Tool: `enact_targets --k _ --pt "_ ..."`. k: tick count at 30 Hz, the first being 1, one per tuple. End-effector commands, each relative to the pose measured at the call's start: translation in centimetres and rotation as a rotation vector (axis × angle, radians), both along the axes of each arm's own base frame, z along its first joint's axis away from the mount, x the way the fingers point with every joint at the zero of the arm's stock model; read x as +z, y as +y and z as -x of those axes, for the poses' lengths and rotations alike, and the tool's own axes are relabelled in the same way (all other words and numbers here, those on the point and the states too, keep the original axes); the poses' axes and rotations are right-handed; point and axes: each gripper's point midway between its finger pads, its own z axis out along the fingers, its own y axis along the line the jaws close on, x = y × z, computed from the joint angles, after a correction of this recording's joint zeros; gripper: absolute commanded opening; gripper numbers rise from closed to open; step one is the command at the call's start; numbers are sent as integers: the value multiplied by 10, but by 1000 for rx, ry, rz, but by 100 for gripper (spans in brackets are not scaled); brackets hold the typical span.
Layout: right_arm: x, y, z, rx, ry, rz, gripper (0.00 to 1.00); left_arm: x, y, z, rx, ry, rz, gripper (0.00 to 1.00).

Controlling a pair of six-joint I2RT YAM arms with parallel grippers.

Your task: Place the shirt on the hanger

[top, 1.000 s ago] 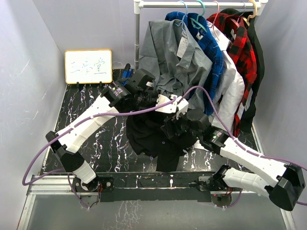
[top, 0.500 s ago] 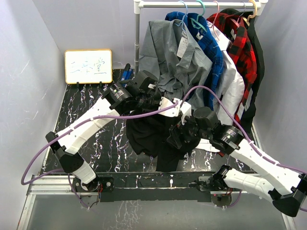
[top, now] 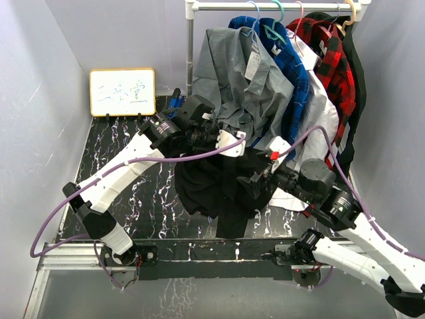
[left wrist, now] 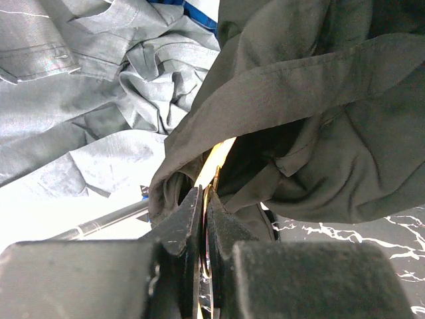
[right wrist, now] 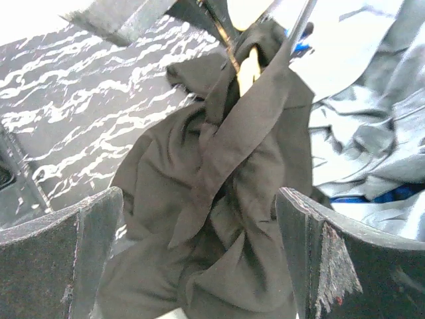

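So, from above, where is the shirt (top: 206, 183)?
— Bunched at the middle of the bench (top: 156, 206), hanging from the left arm (top: 126, 166), whose jaws hold the bundle at its 1 o'clock. The right arm (top: 345, 206) reaches in from 4 o'clock. Its jaws are spread wide just beside the cloth at 3 o'clock and carry nothing. A grey shirt (top: 246, 86) hangs from the rail (top: 279, 6) at 12 o'clock.
And the left wrist view?
— The left jaws are pinched tight on a thin yellow strip, the hanger (left wrist: 218, 159), which runs toward 1 o'clock into a dark fold. Black cloth wraps it all round, and how much of the hanger lies inside cannot be told.
The right wrist view?
— The right jaws stand apart at 8 and 4 o'clock, the shirt beyond them, untouched. A sliver of yellow shows at 12 o'clock, the cloth draped and twisted below it.
How far along, then?
— Partway, by the look of it: cloth is over some part of the hanger, yet no shoulder sits spread. Threading the other side, squaring the collar and smoothing seem left to do.
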Motion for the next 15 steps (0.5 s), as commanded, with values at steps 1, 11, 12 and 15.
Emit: enact_targets --k 1,11,12,15 --pt "16 -7 -16 -75 -150 -64 99 14 4 -1 10 -38 21 0" --pt "-15 6 -53 -146 -210 -13 99 17 3 5 -1 -15 41 0" --pt "-18 10 -55 -140 -207 -8 99 16 3 5 -2 -14 40 0" --pt "-33 23 -63 -118 -189 10 98 15 3 5 0 -9 39 0"
